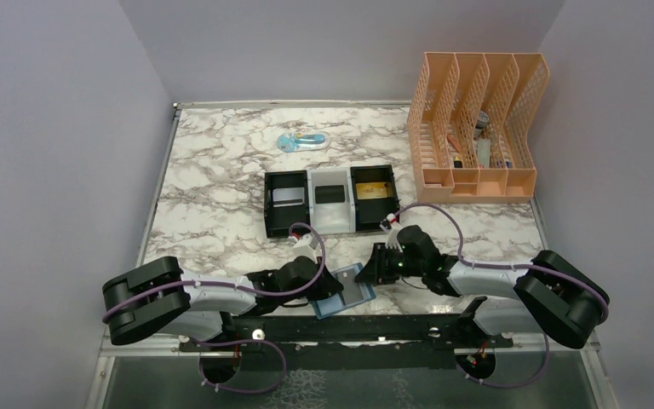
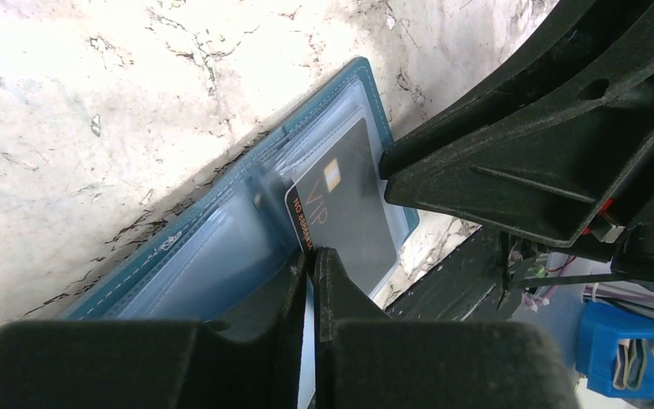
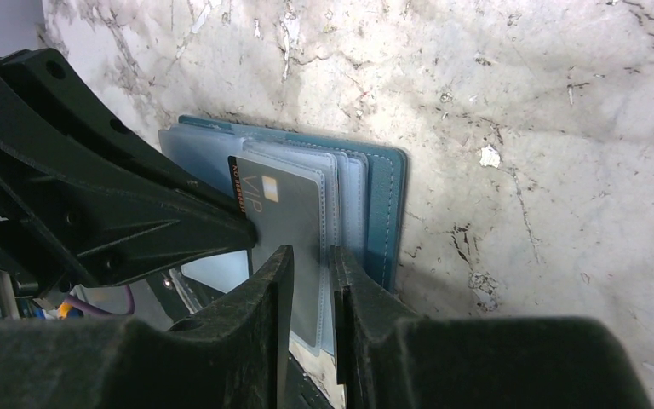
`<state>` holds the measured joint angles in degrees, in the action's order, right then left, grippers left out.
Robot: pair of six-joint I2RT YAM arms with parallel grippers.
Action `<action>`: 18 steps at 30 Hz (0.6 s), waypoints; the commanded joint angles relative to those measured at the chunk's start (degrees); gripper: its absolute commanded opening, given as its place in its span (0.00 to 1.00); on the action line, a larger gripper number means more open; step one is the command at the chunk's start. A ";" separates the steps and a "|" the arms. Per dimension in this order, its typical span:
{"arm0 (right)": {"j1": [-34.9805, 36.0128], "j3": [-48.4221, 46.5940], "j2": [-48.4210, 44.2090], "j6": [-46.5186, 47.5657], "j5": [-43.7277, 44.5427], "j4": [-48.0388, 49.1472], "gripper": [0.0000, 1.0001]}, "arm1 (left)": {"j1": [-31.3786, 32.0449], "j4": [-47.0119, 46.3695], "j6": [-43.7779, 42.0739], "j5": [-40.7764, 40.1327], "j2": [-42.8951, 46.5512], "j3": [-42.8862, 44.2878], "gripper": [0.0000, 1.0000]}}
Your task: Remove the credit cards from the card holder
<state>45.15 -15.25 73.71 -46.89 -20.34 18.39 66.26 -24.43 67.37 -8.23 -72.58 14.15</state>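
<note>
Card holder point(image 1: 347, 292) lies open at 6 o'clock edge of table point(image 1: 213, 170), between both tools. Left tool point(image 2: 311, 256) at holder's 9 o'clock: fingers almost together, pinching edge of dark card point(image 2: 345, 204). Right tool point(image 3: 308, 256) at holder's 2 o'clock: fingers narrowly apart, clamped on holder's clear sleeves.

Left tool point(image 2: 312, 256), right tool point(image 3: 312, 256) — both pinched.

Black-and-grey arms point(image 1: 217, 298), purple cables point(image 1: 321, 247)
</note>
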 commanded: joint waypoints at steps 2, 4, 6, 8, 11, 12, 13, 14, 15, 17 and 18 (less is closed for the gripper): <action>0.15 1.38 0.95 -0.30 -0.22 -0.92 0.23 | 0.57 -1.59 0.42 -1.44 1.30 -1.17 0.05; 0.18 1.12 0.55 -0.12 0.44 -1.87 0.23 | 0.61 -1.51 0.39 -1.60 1.91 -1.68 0.05; 0.18 1.06 -0.16 -0.05 0.89 -2.63 0.23 | 0.47 -1.44 0.32 -1.61 2.49 -2.16 0.06; 0.20 0.96 -1.17 0.08 1.12 -3.37 0.23 | 0.56 -1.31 0.20 -1.70 3.05 -2.68 0.06; 0.16 0.47 -3.12 0.26 1.26 -5.12 0.23 | 0.54 -0.98 0.23 -1.88 3.89 -3.22 0.08; 0.16 0.15 -3.85 0.54 1.27 -5.66 0.23 | 0.54 -0.91 0.14 -1.81 4.13 -3.25 0.09; 0.20 -0.13 -4.51 0.69 0.92 -6.09 0.23 | 0.56 -0.85 0.02 -1.76 4.27 -3.25 0.09; 0.21 -0.40 -5.19 1.05 0.28 -6.22 0.23 | 0.55 -0.81 -0.09 -1.63 4.36 -3.23 0.09; 0.21 -0.61 -5.71 1.38 -0.54 -6.10 0.23 | 0.54 -0.80 -0.15 -1.50 4.37 -3.11 0.10; 0.21 -0.66 -6.40 1.51 -2.71 -4.83 0.23 | 0.54 -0.71 -0.26 -1.31 4.30 -2.79 0.11; 0.16 -0.60 -6.50 1.28 -4.37 -3.70 0.23 | 0.55 -0.70 -0.38 -1.27 4.22 -2.62 0.11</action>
<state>45.15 -15.20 68.66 -46.41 -20.62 13.67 66.50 -25.21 67.61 -8.40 -68.88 11.75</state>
